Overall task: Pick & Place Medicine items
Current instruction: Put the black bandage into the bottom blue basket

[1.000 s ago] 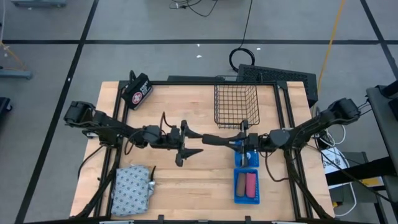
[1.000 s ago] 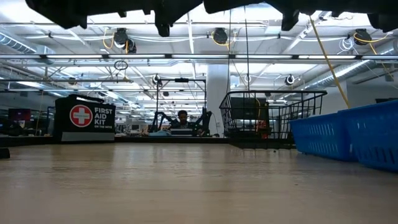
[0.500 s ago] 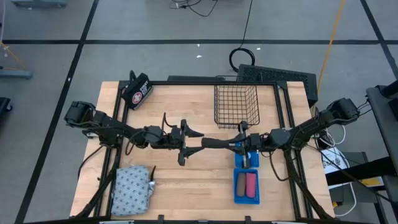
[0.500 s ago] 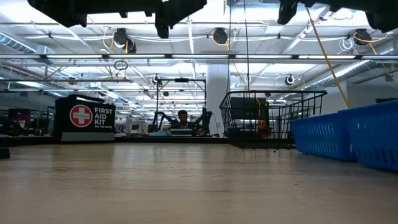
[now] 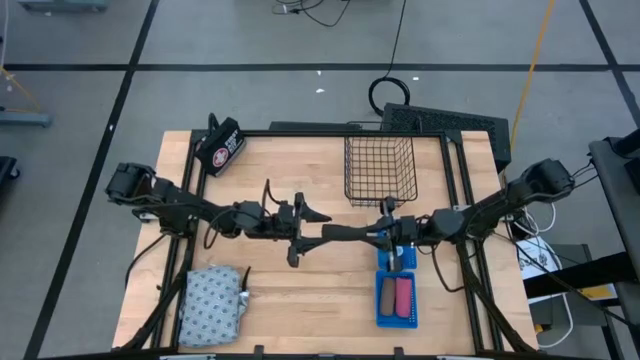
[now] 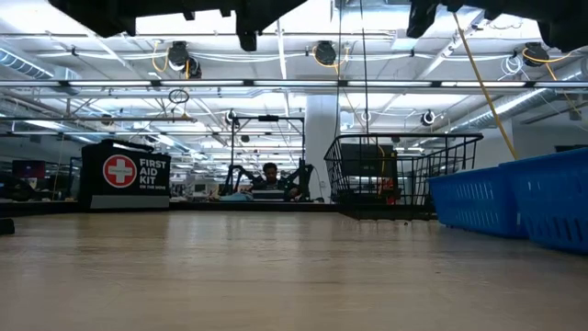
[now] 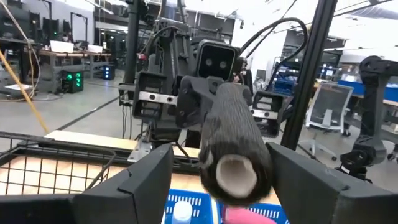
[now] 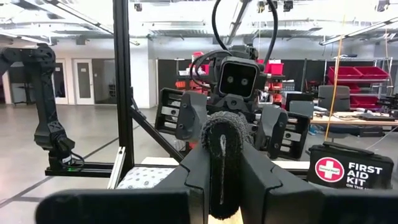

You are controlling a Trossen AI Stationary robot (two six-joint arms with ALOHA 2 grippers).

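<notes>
A black oblong piece (image 5: pixel 345 233) hangs level above the table's middle, held by my shut right gripper (image 5: pixel 380 232). Its free end (image 7: pixel 234 176) reaches between the fingers of my left gripper (image 5: pixel 306 236), which is open; a gap shows beside the piece. A brown piece (image 5: pixel 387 295) and a pink piece (image 5: pixel 404 295) lie in a blue tray (image 5: pixel 397 320). A small white bottle (image 7: pixel 182 211) sits in a second blue tray (image 5: pixel 405 250) under the right gripper. The patterned pouch (image 5: pixel 212 305) lies flat at the near left. My right gripper pinches the black piece between its two fingers at the end nearer the table's right side (image 8: pixel 224 158). The fingers come level from the table's right and lie along the piece. The piece sticks out past the fingertips toward the left gripper, lifted clear of the table.
A wire basket (image 5: pixel 379 170) stands at the far middle. A black first-aid case (image 5: pixel 222 145) sits at the far left corner. Bare wood lies between the pouch and the trays.
My right gripper has tipped and turned a little. The black piece's free end has swung slightly toward the table's near edge and now lies between the left gripper's fingers.
</notes>
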